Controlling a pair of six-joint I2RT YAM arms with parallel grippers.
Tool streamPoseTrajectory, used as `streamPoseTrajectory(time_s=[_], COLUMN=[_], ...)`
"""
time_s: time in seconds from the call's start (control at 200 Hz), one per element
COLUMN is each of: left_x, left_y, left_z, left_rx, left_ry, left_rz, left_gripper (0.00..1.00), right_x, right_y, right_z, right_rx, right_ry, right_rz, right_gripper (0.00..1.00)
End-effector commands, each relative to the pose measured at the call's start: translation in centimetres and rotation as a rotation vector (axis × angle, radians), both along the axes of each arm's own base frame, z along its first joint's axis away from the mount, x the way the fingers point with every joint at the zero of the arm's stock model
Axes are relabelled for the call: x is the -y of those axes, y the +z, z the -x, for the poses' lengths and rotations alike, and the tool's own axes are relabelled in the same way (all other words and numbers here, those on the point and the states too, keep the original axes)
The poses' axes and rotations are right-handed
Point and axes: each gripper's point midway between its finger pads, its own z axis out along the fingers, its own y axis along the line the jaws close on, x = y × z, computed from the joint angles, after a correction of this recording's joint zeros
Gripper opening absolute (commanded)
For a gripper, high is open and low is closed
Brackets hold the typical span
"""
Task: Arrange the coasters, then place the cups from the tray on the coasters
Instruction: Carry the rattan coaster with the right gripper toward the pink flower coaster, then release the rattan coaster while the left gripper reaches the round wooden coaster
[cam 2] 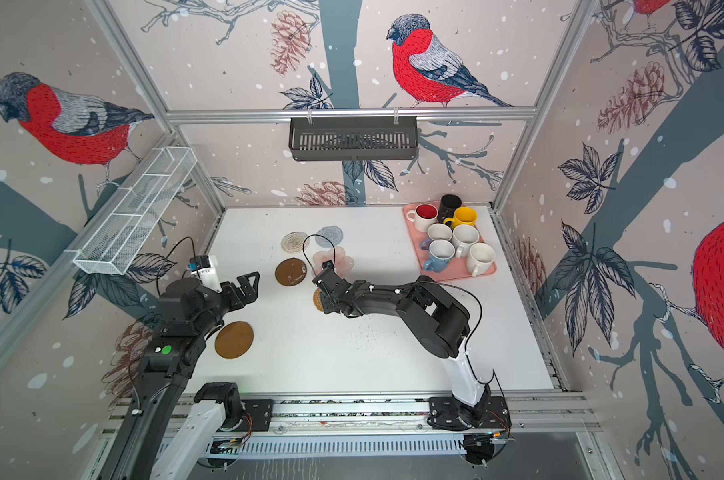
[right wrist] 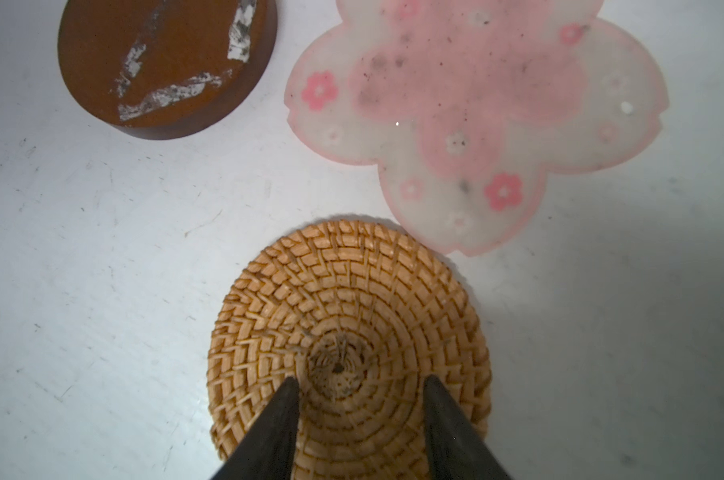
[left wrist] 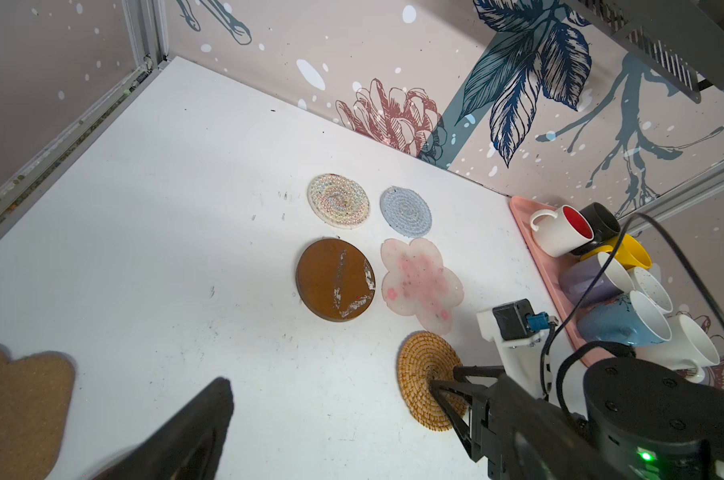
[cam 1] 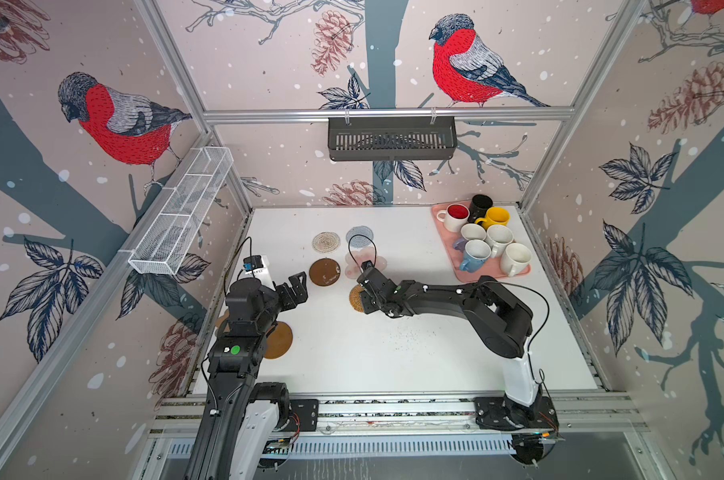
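A: Nearest the base?
B: Found a plain brown disc [cam 2: 234, 339] flat on the white table [cam 2: 331, 365], close by the left arm [cam 1: 244, 316]. Beside it, saw the cork flower [left wrist: 19, 395], mostly hidden under that arm in the top left view and wholly in the top right.

A: And the left gripper [cam 1: 299, 286]?
B: Hung above the table with jaws spread wide, empty and touching nothing.

A: Further in?
B: Caught the right gripper [right wrist: 360, 382] over the tan wicker round [right wrist: 343, 291], fingers parted, tips either side of the woven centre. Clamped on nothing. Could not tell whether pressed down or just above.

A: Anything in the way?
B: Lost most of that round under the right wrist [cam 1: 383, 291] in both top views. Also noted a black cable [cam 1: 349, 246] looping across the pink flower [left wrist: 420, 282] and the grey-blue woven round [cam 1: 359, 236].

A: Around it?
B: Just beyond, spotted the pink flower close to the wicker rim, with the scuffed brown disc [cam 1: 324, 272] on its left-arm side, apart. Behind those, the beige woven round [cam 1: 326, 242] next to the grey-blue one.

A: The cups [cam 1: 498, 237]?
B: Counted seven, crowded on the tray [cam 1: 446, 239] at the far right corner — none on a coaster. Farther back, on the far wall, made out a dark slotted basket [cam 1: 391, 139]. On the left wall, a white wire rack [cam 1: 181, 212].
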Motion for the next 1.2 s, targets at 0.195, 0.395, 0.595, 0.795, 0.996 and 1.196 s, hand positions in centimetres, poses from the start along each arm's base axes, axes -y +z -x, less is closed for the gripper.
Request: streamPoseTrajectory(time_s=[0.195, 0.395, 0.595, 0.795, 0.996, 1.196], left_x=[0.2, 0.1, 0.1, -0.6, -1.4, -2.1], left_y=[0.9, 0.8, 0.2, -1.4, -3.0, -3.7], left_z=[-0.4, -0.4, -0.6, -1.4, -2.0, -2.6], left_rx=[0.042, 0.038, 0.014, -0.063, -0.17, -0.276], left_ry=[-0.016, -0.014, -0.017, 0.017, 0.059, 0.094], left_rz=[-0.013, -0.017, -0.023, -0.043, -0.069, -0.088], left_gripper=[0.97, 0.97, 0.97, 0.97, 0.86, 0.68], right_x=[3.6, 4.1, 3.0, 1.4, 0.8, 3.6], right_y=[-3.0, -2.7, -0.6, 2.9, 8.3, 10.1], right_z=[3.2, 3.3, 2.6, 1.5, 0.8, 1.6], right_rx=[-0.133, -0.122, -0.073, -0.011, 0.077, 0.062], right_ry=[0.013, 0.008, 0.023, 0.053, 0.075, 0.059], right_rz=[0.15, 0.147, 0.095, 0.015, -0.088, -0.219], right_gripper=[0.49, 0.54, 0.68, 0.71, 0.73, 0.68])
